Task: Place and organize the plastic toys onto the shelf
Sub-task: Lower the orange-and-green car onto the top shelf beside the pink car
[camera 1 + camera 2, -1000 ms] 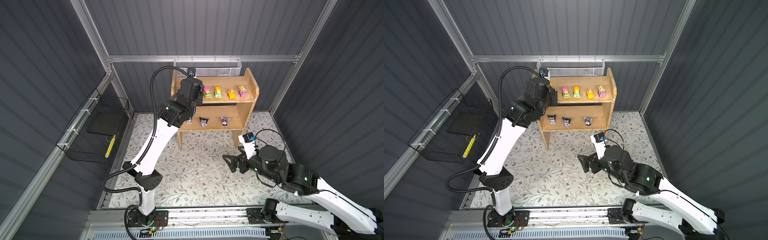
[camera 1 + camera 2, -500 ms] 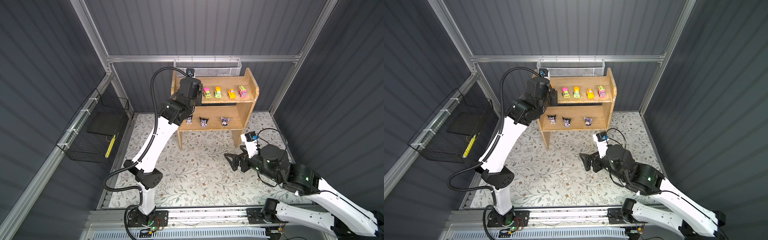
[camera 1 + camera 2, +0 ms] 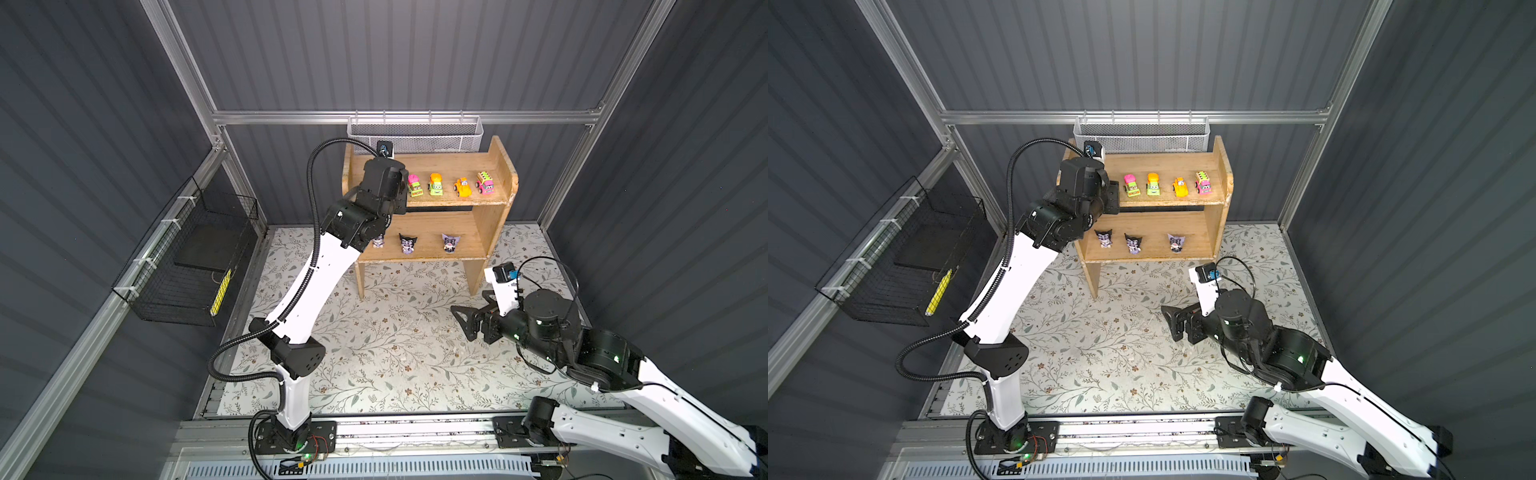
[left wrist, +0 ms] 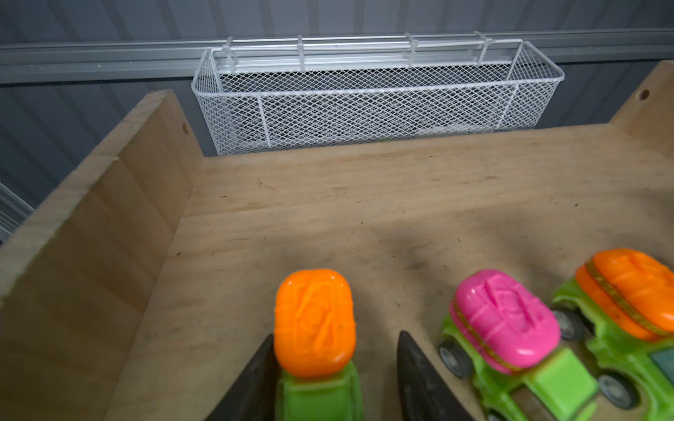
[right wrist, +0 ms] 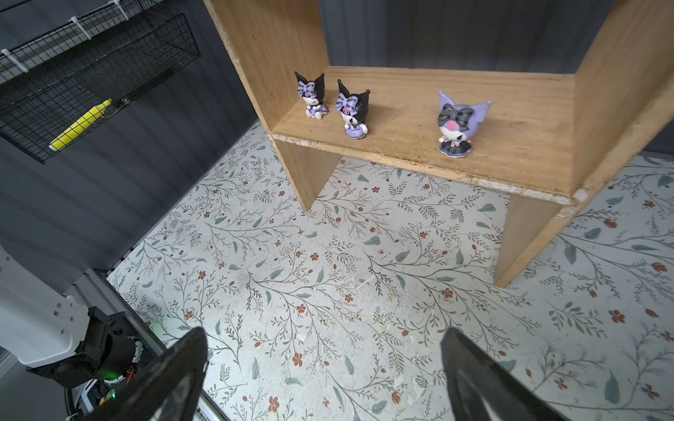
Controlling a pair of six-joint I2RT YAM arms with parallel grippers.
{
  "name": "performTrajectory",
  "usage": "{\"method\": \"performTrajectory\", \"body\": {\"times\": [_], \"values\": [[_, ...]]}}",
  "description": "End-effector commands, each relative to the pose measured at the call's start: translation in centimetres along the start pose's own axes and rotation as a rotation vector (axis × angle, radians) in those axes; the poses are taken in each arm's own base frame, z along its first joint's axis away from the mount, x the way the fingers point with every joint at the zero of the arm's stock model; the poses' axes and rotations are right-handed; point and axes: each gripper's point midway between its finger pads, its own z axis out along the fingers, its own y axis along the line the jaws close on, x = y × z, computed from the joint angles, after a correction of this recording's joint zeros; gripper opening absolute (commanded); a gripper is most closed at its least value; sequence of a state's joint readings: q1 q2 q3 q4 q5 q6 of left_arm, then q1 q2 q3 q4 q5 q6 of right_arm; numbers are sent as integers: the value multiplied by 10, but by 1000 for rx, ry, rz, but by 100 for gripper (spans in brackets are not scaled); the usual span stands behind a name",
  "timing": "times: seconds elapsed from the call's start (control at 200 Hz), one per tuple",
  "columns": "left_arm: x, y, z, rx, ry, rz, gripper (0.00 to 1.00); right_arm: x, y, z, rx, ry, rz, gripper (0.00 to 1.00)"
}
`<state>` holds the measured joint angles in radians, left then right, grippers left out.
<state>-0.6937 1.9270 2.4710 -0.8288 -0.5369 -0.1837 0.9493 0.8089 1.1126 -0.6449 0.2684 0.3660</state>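
My left arm stretches to the top tier of the shelf, left end; left claw parted around orange-roofed car. Right claw gaping over floral mat.

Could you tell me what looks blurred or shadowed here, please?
Left wrist view: the orange-roofed car at the left end effector is soft, the white mesh basket sharp, the shelf shadowed. Right wrist view: right end effector blurred, figurines crisp.

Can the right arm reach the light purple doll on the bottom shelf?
Probably yes: the open right gripper faces the doll, only bare floor lies between, and the shelf front is open.
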Motion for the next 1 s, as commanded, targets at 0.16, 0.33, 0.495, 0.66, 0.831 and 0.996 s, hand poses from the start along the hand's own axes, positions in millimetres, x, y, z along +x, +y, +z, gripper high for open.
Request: {"method": "performTrajectory", "body": {"times": [0.16, 0.33, 0.495, 0.66, 0.831, 0.996], "values": [[-16, 6, -11, 4, -40, -2, 62, 2, -3, 0, 5, 4, 9, 99], [-22, 10, -20, 5, -68, -2, 70, 0, -4, -1, 8, -1, 13, 99], [-31, 13, -30, 12, -90, 3, 79, -2, -4, -3, 9, -6, 16, 99], [-35, 12, -34, 27, -102, 9, 85, -3, -5, -4, 12, -10, 17, 99], [-36, 11, -35, 38, -105, 11, 85, -4, -7, -6, 18, -13, 18, 99], [-28, 10, -30, 30, -85, 25, 85, -3, -10, -7, 38, -11, 11, 99]]}}
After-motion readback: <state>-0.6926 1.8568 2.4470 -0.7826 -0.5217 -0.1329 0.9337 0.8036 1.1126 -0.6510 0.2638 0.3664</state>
